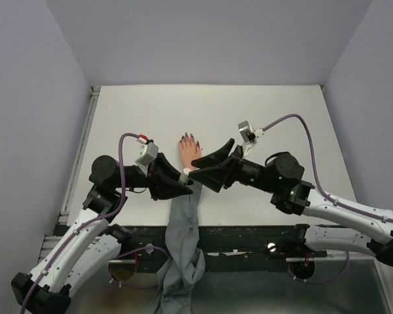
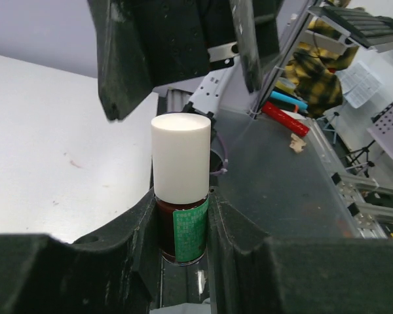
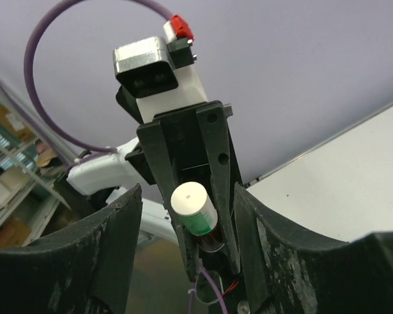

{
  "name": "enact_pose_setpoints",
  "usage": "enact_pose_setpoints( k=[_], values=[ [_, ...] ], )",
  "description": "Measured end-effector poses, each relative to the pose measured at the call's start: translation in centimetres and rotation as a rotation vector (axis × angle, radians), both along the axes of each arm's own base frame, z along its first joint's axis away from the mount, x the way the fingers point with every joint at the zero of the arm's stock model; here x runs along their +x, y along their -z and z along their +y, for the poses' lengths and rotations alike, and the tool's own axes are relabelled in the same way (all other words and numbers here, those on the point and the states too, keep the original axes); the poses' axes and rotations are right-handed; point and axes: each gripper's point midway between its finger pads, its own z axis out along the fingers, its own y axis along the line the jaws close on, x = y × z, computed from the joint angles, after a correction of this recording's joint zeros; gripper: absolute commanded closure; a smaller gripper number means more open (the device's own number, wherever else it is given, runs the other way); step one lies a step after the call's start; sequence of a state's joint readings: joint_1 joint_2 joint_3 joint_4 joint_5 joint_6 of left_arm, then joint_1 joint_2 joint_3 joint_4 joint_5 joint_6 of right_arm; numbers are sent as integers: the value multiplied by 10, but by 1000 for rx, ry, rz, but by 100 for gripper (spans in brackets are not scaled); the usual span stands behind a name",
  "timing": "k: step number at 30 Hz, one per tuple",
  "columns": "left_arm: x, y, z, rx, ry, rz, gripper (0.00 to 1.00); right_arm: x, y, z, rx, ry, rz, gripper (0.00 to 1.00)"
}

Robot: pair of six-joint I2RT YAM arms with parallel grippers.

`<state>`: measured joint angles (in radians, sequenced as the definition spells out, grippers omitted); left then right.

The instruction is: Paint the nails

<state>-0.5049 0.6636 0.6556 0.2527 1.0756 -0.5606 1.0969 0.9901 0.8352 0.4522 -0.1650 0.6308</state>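
Judging by the pose, at the uncapping step. Keep the left gripper [image 1: 182, 179] firm and level, with fingers closed on the glass of the small dark bottle [image 2: 181, 226]. Bring the right gripper [image 1: 195, 166], with fingers spread wide and holding nothing, from the side toward the bottle's cap; in the right wrist view lined up with it, but not touching. Mind the grey sleeve [image 1: 183, 222] hanging over the near edge, and the mannequin hand [image 1: 188, 150] lying flat just beyond both grippers. Close only on the white cap [image 2: 180, 157], high enough to miss the left fingers, then twist and lift slowly, so as not to scrape the brush on the neck. Cannot see a brush or the paint level. Aim afterwards for the dark red nails [image 1: 187, 137], pointing toward the far wall.

Around, pale lilac walls [image 1: 203, 39] on three sides. Below, a plain white tabletop [image 1: 281, 118], matte, with a few faint marks in the left wrist view.
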Motion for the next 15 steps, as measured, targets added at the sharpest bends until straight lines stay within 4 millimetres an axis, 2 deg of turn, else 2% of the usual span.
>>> enact_pose_setpoints(
  k=[7, 15],
  values=[
    [-15, -8, 2, -22, 82, -12, 100, -18, 10, 26, -47, -161, -63, 44],
    [-17, -11, 3, -30, 94, -19, 100, -31, 5, 28, -23, -237, -106, 57]
  ],
)
